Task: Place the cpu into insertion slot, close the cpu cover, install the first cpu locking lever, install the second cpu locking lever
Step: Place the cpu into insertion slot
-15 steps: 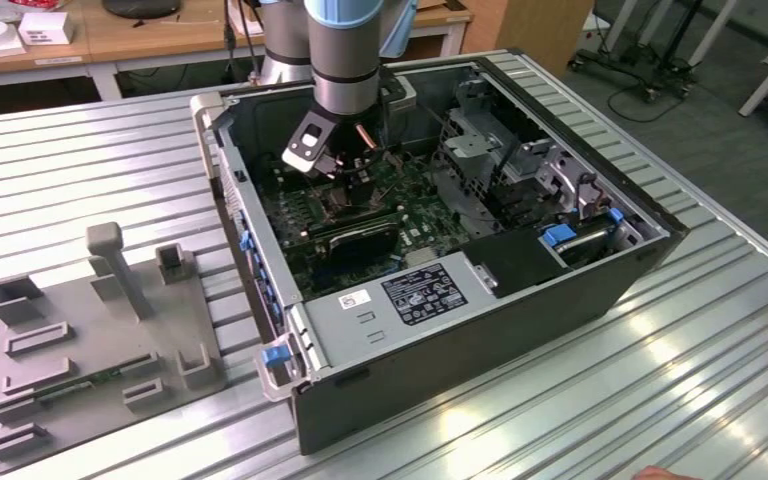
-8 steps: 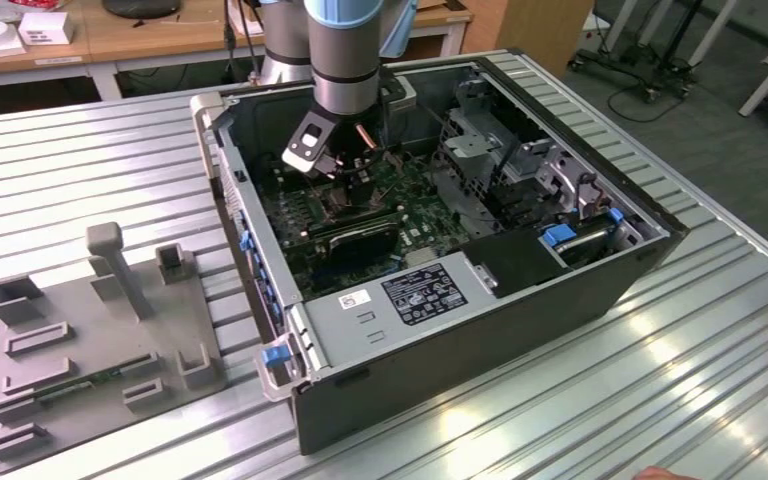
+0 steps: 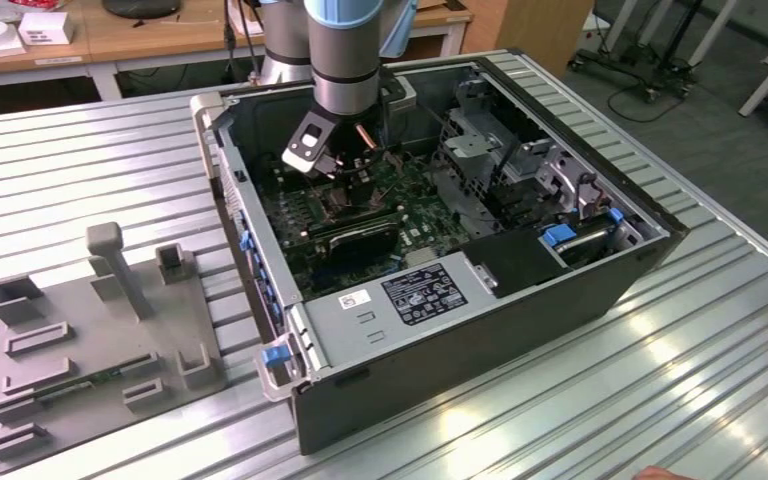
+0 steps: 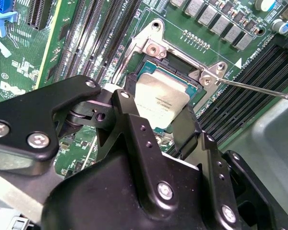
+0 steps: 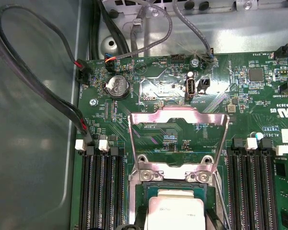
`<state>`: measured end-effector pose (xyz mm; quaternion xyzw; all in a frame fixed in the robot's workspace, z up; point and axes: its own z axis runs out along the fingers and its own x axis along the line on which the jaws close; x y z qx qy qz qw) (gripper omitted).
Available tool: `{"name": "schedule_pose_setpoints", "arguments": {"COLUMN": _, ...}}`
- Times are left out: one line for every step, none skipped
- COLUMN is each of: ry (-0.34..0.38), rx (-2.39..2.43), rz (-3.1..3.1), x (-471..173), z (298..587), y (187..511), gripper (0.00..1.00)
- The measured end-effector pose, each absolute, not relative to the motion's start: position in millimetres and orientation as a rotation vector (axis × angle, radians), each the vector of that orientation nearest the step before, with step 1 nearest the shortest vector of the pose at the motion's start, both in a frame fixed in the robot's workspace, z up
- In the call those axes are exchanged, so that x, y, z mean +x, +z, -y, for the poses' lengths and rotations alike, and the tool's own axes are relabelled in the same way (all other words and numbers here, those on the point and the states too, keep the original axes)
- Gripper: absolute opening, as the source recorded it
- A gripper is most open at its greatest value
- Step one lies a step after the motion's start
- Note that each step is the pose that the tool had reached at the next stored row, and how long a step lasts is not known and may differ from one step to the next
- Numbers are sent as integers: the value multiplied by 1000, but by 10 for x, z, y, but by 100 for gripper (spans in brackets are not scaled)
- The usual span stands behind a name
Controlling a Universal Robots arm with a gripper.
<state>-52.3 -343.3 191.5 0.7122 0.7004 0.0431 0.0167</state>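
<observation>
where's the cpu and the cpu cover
silvery-grey square cpu (image 4: pixel 161 103), second wrist view, middle of its metal top
silvery hinged metal cpu cover (image 5: pixel 177 111), first wrist view, bar opposite its hinge

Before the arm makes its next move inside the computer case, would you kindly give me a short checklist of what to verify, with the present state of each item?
1. Hinged silvery metal frame cover swung open, off the socket: ok.
2. Small silvery-grey square chip between the fingers of the black gripper: ok.
3. Chip positioned over the black-framed square socket: ok.
4. Chip lying flat and fully seated in the socket: cannot tell.
5. Thin metal locking lever released and angled away from the socket: ok.
</observation>
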Motion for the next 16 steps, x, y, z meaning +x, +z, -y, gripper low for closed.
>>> {"name": "schedule_pose_setpoints", "arguments": {"ry": 134, "rx": 2214, "rz": -2177, "x": -523, "z": 3433, "y": 1915, "gripper": 54}}
{"name": "schedule_pose_setpoints", "arguments": {"ry": 134, "rx": 2214, "rz": -2177, "x": -523, "z": 3433, "y": 1915, "gripper": 54}}
{"name": "schedule_pose_setpoints", "arguments": {"ry": 134, "rx": 2214, "rz": -2177, "x": -523, "z": 3433, "y": 1915, "gripper": 54}}
{"name": "schedule_pose_setpoints", "arguments": {"ry": 134, "rx": 2214, "rz": -2177, "x": -523, "z": 3433, "y": 1914, "gripper": 54}}
{"name": "schedule_pose_setpoints", "arguments": {"ry": 134, "rx": 2214, "rz": -2177, "x": -523, "z": 3433, "y": 1914, "gripper": 54}}
{"name": "schedule_pose_setpoints", "arguments": {"ry": 135, "rx": 2214, "rz": -2177, "x": -522, "z": 3433, "y": 1913, "gripper": 54}}
{"name": "schedule_pose_setpoints", "arguments": {"ry": 136, "rx": 2214, "rz": -2177, "x": -522, "z": 3432, "y": 1911, "gripper": 55}}
{"name": "schedule_pose_setpoints", "arguments": {"ry": 136, "rx": 2214, "rz": -2177, "x": -521, "z": 3431, "y": 1910, "gripper": 55}}
{"name": "schedule_pose_setpoints", "arguments": {"ry": 135, "rx": 2214, "rz": -2177, "x": -522, "z": 3432, "y": 1911, "gripper": 61}}
{"name": "schedule_pose_setpoints", "arguments": {"ry": 135, "rx": 2214, "rz": -2177, "x": -522, "z": 3432, "y": 1912, "gripper": 61}}
{"name": "schedule_pose_setpoints", "arguments": {"ry": 134, "rx": 2214, "rz": -2177, "x": -522, "z": 3433, "y": 1913, "gripper": 61}}
{"name": "schedule_pose_setpoints", "arguments": {"ry": 134, "rx": 2214, "rz": -2177, "x": -522, "z": 3433, "y": 1913, "gripper": 61}}
{"name": "schedule_pose_setpoints", "arguments": {"ry": 134, "rx": 2214, "rz": -2177, "x": -523, "z": 3433, "y": 1913, "gripper": 61}}
{"name": "schedule_pose_setpoints", "arguments": {"ry": 134, "rx": 2214, "rz": -2177, "x": -523, "z": 3433, "y": 1913, "gripper": 61}}
{"name": "schedule_pose_setpoints", "arguments": {"ry": 134, "rx": 2214, "rz": -2177, "x": -523, "z": 3433, "y": 1913, "gripper": 61}}
{"name": "schedule_pose_setpoints", "arguments": {"ry": 134, "rx": 2214, "rz": -2177, "x": -522, "z": 3433, "y": 1913, "gripper": 61}}
